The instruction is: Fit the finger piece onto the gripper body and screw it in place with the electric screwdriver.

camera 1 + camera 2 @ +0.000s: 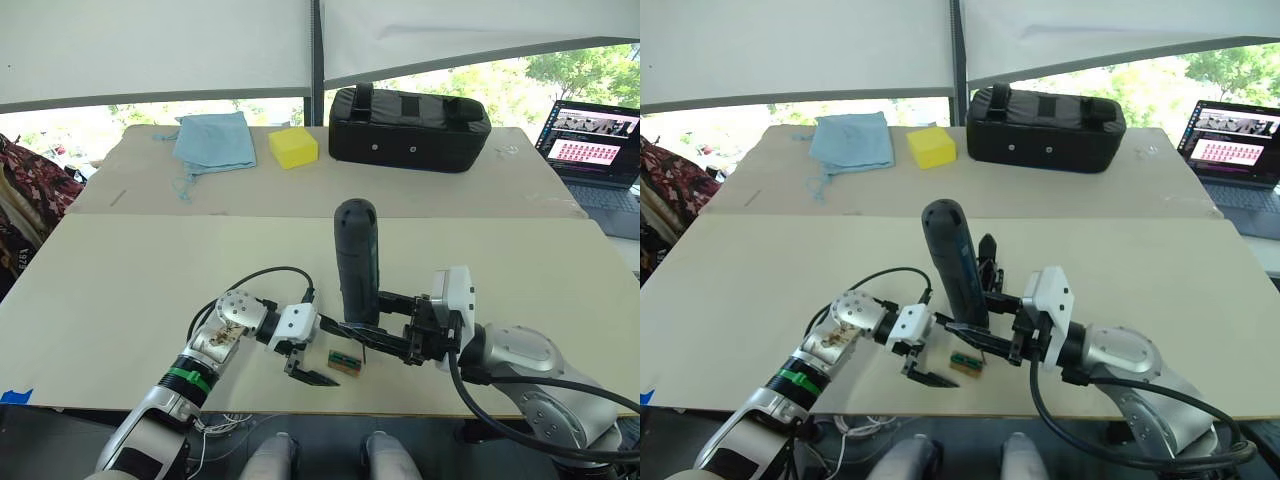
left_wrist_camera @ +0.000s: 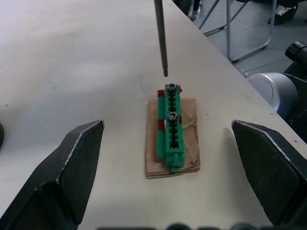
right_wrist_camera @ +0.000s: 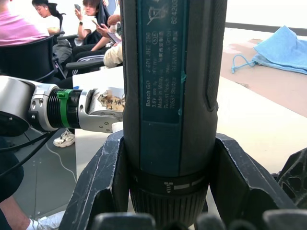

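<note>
My right gripper (image 1: 378, 322) is shut on the electric screwdriver (image 1: 357, 262), a thick dark cylinder held upright with its rounded end up. Its body runs between the gripper's fingers (image 3: 103, 182) in the right wrist view. Its thin metal bit (image 2: 160, 38) hangs just above the far end of a green strip (image 2: 171, 127) that carries two black screws and lies on a scrap of brown card. My left gripper (image 1: 322, 352) is open, one finger (image 2: 72, 158) on each side of that strip (image 1: 343, 362) near the table's front edge. The finger piece and the gripper body are in view.
At the back of the table stand a large black case (image 1: 410, 115), a yellow block (image 1: 293, 147) and a blue cloth (image 1: 213, 140). A laptop (image 1: 595, 150) sits at the far right. Seated people (image 3: 96, 28) show beyond the table in the right wrist view.
</note>
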`<state>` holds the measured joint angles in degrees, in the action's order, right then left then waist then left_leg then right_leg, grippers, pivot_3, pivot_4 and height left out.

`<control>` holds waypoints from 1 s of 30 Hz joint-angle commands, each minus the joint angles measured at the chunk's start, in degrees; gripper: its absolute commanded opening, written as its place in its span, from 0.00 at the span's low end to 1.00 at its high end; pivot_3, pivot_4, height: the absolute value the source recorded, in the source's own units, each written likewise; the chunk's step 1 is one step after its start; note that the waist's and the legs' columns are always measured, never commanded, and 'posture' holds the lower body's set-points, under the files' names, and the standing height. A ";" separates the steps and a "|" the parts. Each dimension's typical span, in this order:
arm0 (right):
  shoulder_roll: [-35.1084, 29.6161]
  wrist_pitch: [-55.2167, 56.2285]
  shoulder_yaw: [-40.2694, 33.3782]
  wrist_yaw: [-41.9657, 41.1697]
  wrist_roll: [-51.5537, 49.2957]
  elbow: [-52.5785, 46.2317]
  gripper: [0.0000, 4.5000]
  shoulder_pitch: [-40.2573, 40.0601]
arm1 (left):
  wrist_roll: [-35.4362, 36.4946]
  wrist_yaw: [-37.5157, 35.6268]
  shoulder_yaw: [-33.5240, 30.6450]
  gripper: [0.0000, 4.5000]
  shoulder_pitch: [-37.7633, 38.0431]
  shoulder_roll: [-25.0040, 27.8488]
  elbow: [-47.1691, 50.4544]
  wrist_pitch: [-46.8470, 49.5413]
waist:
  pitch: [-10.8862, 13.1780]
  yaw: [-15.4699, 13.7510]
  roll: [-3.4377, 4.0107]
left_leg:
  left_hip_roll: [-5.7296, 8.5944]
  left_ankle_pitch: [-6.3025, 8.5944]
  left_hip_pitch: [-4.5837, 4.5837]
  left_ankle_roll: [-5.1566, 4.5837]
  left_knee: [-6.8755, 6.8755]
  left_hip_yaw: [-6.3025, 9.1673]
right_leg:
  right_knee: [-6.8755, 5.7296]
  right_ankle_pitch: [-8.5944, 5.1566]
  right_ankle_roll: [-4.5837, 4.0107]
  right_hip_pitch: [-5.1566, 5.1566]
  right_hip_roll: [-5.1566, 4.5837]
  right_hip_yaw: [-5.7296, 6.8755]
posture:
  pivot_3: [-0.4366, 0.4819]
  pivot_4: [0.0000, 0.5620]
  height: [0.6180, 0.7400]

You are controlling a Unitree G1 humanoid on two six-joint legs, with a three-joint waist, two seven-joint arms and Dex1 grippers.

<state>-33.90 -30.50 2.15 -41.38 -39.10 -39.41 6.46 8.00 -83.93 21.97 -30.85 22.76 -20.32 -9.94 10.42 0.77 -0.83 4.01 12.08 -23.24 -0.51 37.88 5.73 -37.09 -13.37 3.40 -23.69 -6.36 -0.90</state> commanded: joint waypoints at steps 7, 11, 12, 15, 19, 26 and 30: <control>2.80 3.14 -1.06 1.94 -1.33 -4.24 0.43 0.30 | 0.48 -0.69 0.87 1.00 0.58 -0.60 0.58 0.25 | 0.00 -0.01 0.00 | 0.00 0.00 0.00 0.00 0.00 0.00 | 0.00 0.00 0.00 0.00 0.00 0.00 | 0.48 0.27 1.00; 3.12 5.35 0.21 0.90 1.16 -4.55 0.43 -1.80 | 0.60 -0.91 0.95 1.00 0.90 -0.63 1.14 0.37 | 0.00 0.00 0.00 | 0.01 0.00 0.00 0.00 0.00 0.00 | 0.00 0.00 0.00 0.00 0.00 0.00 | 0.48 0.27 1.00; 3.26 5.56 0.35 0.86 1.34 -4.63 0.43 -2.06 | 0.57 -0.96 0.94 1.00 1.00 -0.58 1.22 0.26 | 0.00 0.00 0.00 | 0.01 0.00 0.00 0.00 0.00 0.00 | 0.00 0.00 0.00 0.00 0.00 0.00 | 0.48 0.27 1.00; 3.34 6.38 0.87 0.33 2.37 -4.72 0.43 -2.77 | 0.44 -0.97 0.93 1.00 1.26 -0.42 1.48 -0.05 | 0.00 0.01 0.00 | 0.00 0.00 0.02 0.00 0.00 0.00 | -0.01 0.00 0.00 0.01 0.00 0.00 | 0.48 0.27 1.00; 3.52 7.19 1.06 0.04 3.11 -4.61 0.43 -3.31 | 0.38 -1.16 1.00 1.00 1.55 -0.10 1.93 -0.18 | 0.00 0.01 0.00 | 0.00 0.00 0.03 0.00 0.00 0.00 | 0.00 0.00 0.00 0.02 0.00 0.00 | 0.48 0.27 1.00; 3.78 7.48 0.78 -0.13 3.40 -4.42 0.43 -3.14 | 0.23 -1.11 0.95 1.00 1.16 -0.17 1.72 -0.33 | 0.00 0.00 0.00 | 0.00 0.00 0.03 0.00 0.00 0.00 | -0.01 0.00 0.00 0.02 0.00 0.00 | 0.48 0.27 1.00; 3.61 7.10 0.53 -0.27 3.05 -4.37 0.43 -3.03 | 0.20 -1.11 0.92 1.00 1.12 -0.14 1.69 -0.50 | 0.00 0.00 0.00 | 0.00 0.00 0.03 0.00 0.00 0.00 | 0.00 0.00 0.00 0.02 0.01 0.00 | 0.48 0.27 1.00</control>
<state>-30.51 -25.78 3.80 -41.15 -34.96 -40.91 2.97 8.07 -84.54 22.67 -29.45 22.37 -19.70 -9.76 10.42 0.77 -0.83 4.01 12.08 -23.21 -0.52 37.88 5.73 -37.10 -13.37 3.40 -23.68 -6.36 -0.90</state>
